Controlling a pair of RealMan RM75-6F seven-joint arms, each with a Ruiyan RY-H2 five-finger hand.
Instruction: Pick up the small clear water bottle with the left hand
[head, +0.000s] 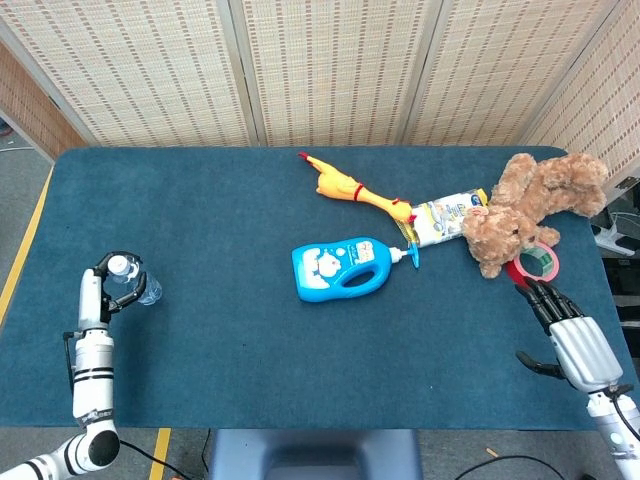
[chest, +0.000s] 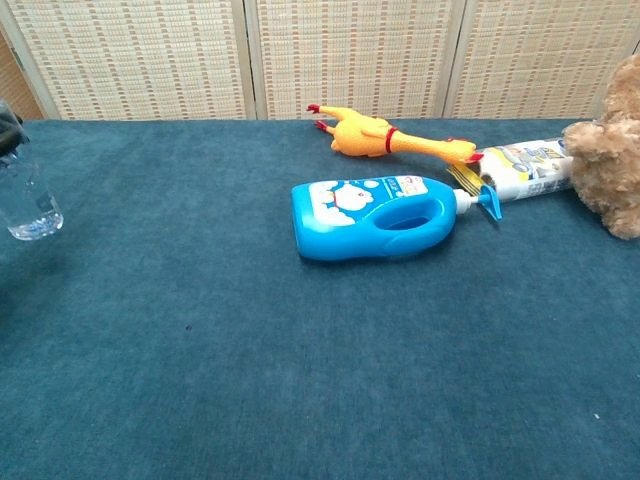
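The small clear water bottle (head: 140, 290) with a white cap is at the table's left edge, and my left hand (head: 103, 285) grips it with dark fingers curled around it. In the chest view only the bottle's lower part (chest: 27, 205) shows at the far left, with a bit of the left hand (chest: 8, 132) above it. I cannot tell whether the bottle touches the table. My right hand (head: 572, 338) lies at the near right of the table, its fingers apart and holding nothing.
A blue detergent bottle (head: 345, 268) lies mid-table. Behind it are a yellow rubber chicken (head: 350, 187), a white tube (head: 445, 217), a brown teddy bear (head: 525, 205) and a red tape ring (head: 537, 264) close to my right hand. The cloth is dark blue (head: 220, 220).
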